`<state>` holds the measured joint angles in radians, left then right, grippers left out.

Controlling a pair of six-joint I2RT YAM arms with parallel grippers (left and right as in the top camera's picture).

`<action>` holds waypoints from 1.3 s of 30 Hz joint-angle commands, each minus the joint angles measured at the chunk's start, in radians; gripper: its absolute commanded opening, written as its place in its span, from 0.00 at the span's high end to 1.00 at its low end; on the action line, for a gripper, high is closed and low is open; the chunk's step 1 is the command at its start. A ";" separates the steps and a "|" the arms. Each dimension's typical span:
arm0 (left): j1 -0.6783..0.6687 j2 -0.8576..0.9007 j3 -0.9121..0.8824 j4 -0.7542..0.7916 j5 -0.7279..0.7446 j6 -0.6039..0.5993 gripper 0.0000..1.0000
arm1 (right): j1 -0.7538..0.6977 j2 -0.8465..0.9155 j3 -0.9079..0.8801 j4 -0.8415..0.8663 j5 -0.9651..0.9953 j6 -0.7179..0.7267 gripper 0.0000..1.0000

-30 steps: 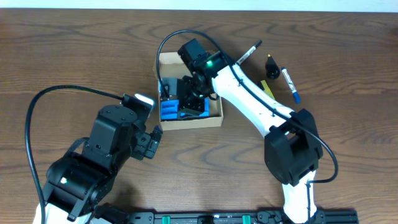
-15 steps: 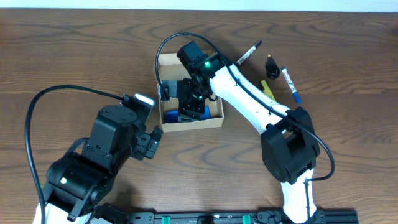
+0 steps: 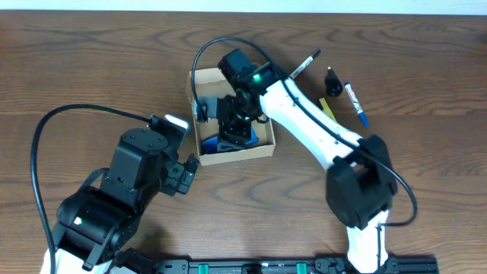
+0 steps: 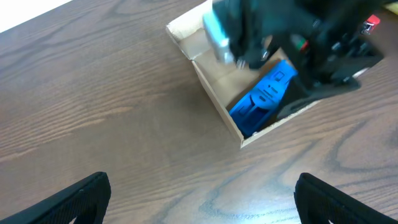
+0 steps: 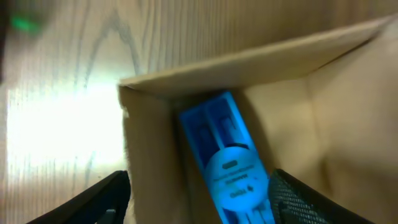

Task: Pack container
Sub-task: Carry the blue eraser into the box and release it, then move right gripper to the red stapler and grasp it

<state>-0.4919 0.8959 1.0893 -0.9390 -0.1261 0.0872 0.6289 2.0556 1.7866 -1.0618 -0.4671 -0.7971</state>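
The container [image 3: 199,79] is a small tan cardboard box, open at the table's middle. A blue plastic item [image 3: 210,144] lies in its near-left corner; it also shows in the left wrist view [image 4: 264,97] and the right wrist view [image 5: 229,163]. My right gripper [image 3: 236,123] is down in the box, open. In the right wrist view [image 5: 205,202] its fingers straddle the blue item and the box's side wall [image 5: 149,155] without closing on them. My left gripper [image 3: 181,173] is open and empty over bare table, near-left of the box [image 4: 208,93].
To the right of the box lie a black pen [image 3: 305,64], a black cap [image 3: 332,77], a blue-and-white marker [image 3: 355,104] and a yellow piece [image 3: 327,108]. The right arm's black cable loops over the box's left side.
The right gripper has shifted a little inside the box. The blue item now shows less beside it and lies lower in the corner. The left arm has not moved.
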 commanded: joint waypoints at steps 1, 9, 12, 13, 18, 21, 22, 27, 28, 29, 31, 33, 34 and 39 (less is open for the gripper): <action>0.001 0.000 0.012 -0.003 0.008 0.018 0.05 | -0.035 -0.147 0.048 0.010 0.016 0.048 0.27; 0.001 0.000 0.012 -0.003 0.008 0.018 0.05 | -0.218 -0.284 0.048 -0.004 0.158 0.230 0.25; 0.001 0.000 0.012 -0.003 0.008 0.018 0.05 | -0.301 -0.277 0.042 -0.031 0.161 0.284 0.24; 0.001 0.000 0.012 -0.003 0.008 0.018 0.05 | -0.323 -0.273 0.037 -0.035 0.161 0.303 0.24; 0.001 0.000 0.012 -0.003 0.008 0.018 0.05 | -0.414 -0.224 -0.025 -0.017 0.168 0.365 0.24; 0.001 0.000 0.012 -0.003 0.008 0.018 0.05 | -0.444 -0.177 -0.081 0.038 0.168 0.417 0.23; 0.001 0.000 0.012 -0.003 0.008 0.018 0.05 | -0.448 -0.164 -0.100 0.057 0.169 0.425 0.23; 0.001 0.000 0.012 -0.003 0.008 0.018 0.05 | -0.446 -0.092 -0.192 0.149 0.172 0.434 0.24; 0.001 0.000 0.012 -0.003 0.008 0.018 0.05 | -0.444 -0.081 -0.204 0.165 0.185 0.454 0.24; 0.001 0.000 0.012 -0.003 0.008 0.018 0.05 | -0.443 -0.069 -0.218 0.183 0.202 0.480 0.24; 0.001 0.000 0.012 -0.003 0.008 0.018 0.05 | -0.442 -0.053 -0.243 0.215 0.213 0.510 0.24; 0.001 0.000 0.012 -0.003 0.008 0.018 0.05 | -0.440 -0.041 -0.262 0.242 0.222 0.527 0.25; 0.001 0.000 0.012 -0.003 0.008 0.018 0.05 | -0.438 -0.039 -0.276 0.262 0.236 0.542 0.25; 0.001 0.000 0.012 -0.003 0.008 0.018 0.05 | -0.426 -0.034 -0.350 0.356 0.311 0.588 0.24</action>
<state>-0.4919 0.8959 1.0893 -0.9390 -0.1261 0.0872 0.1841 2.0098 1.4750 -0.7296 -0.2222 -0.2726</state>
